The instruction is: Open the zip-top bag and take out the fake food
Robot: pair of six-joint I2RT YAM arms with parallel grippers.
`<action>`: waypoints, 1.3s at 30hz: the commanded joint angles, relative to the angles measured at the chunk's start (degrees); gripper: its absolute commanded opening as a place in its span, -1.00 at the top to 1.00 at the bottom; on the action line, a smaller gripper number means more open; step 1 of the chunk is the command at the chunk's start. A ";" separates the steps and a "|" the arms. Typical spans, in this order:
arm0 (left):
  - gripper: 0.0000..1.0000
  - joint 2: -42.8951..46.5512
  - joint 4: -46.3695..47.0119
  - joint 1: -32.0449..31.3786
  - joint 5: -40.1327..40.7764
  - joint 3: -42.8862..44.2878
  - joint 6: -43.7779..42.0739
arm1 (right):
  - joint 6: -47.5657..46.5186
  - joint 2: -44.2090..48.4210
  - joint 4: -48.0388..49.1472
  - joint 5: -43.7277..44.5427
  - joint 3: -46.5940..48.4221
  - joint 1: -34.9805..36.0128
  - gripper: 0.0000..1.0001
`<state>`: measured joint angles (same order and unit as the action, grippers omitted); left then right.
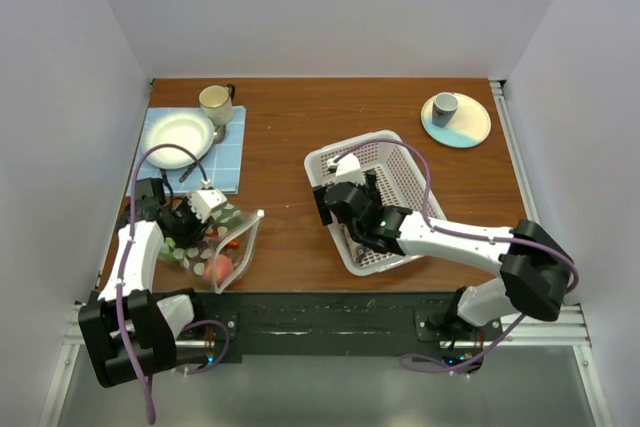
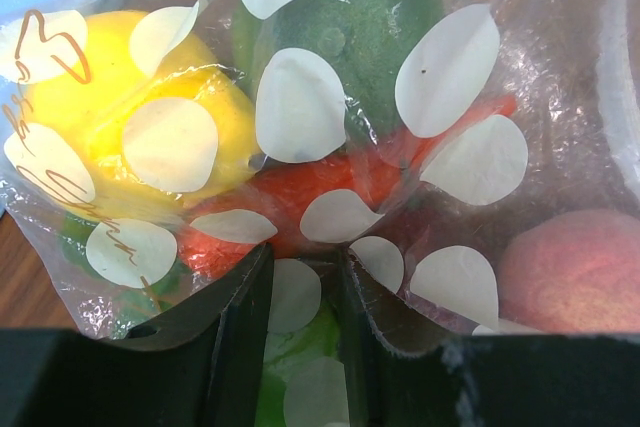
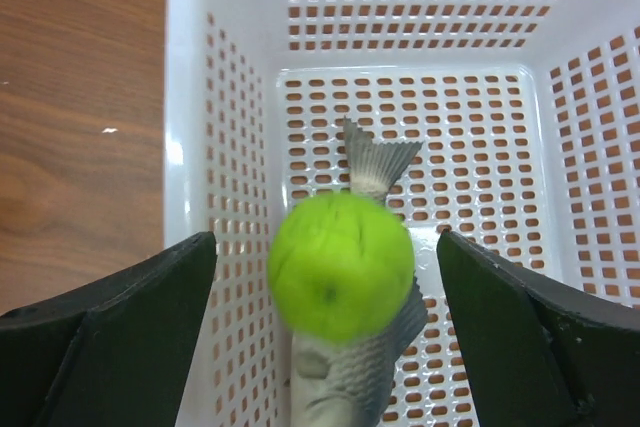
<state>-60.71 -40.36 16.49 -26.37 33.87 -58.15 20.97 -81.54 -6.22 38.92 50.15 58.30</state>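
Note:
The dotted clear zip-top bag [image 1: 222, 250] lies at the front left, its white zip edge [image 1: 246, 239] toward the table's middle. My left gripper [image 1: 196, 224] is part open around a fold of the bag [image 2: 300, 107]. Fake food shows through the plastic: a yellow fruit [image 2: 100, 97], a dark green one [image 2: 360, 17], an orange-red piece [image 2: 330, 182] and a pink fruit [image 2: 570, 267]. My right gripper [image 3: 325, 247] stands open over the white basket [image 3: 230, 147]. A bright green fruit [image 3: 340, 265], blurred, sits between the fingers without touching them, above a grey fish [image 3: 360, 372].
The white perforated basket [image 1: 330, 154] sits mid-table under the right arm. A blue mat [image 1: 232, 152] at the back left carries a white bowl [image 1: 180, 133] and a mug [image 1: 216, 102]. A plate [image 1: 470, 127] with a small cup [image 1: 444, 107] is at the back right.

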 commanded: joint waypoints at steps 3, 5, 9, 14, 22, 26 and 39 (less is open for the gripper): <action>0.26 1.21 -0.25 0.47 -0.79 -0.12 -1.26 | 4.77 4.51 7.49 -2.17 -2.15 -0.30 -0.97; 0.26 1.03 0.10 0.47 -0.70 -0.38 -1.44 | 5.66 6.64 9.29 -5.93 -3.30 -0.21 -0.97; 0.26 -0.02 0.72 0.38 -0.96 -0.29 -1.09 | 6.10 7.97 10.33 -22.40 -1.72 -0.03 -0.98; 0.26 -0.90 0.63 0.47 -1.75 0.50 -0.21 | -4.35 -2.02 8.51 -18.36 7.47 12.76 -0.97; 0.26 -0.11 0.10 0.38 -1.14 0.32 -0.56 | -6.38 -19.52 13.42 -22.65 16.20 19.21 -0.74; 0.26 -0.11 0.10 0.47 -0.88 0.67 -0.74 | -7.00 -24.19 15.09 -23.27 20.41 20.01 -0.77; 0.27 -0.64 0.19 0.47 -0.70 0.94 -0.56 | -7.00 -30.69 24.24 -25.12 24.64 22.20 -0.97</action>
<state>-61.28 -40.10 16.49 -26.63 33.87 -58.13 14.85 -110.89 13.13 14.96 71.70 79.55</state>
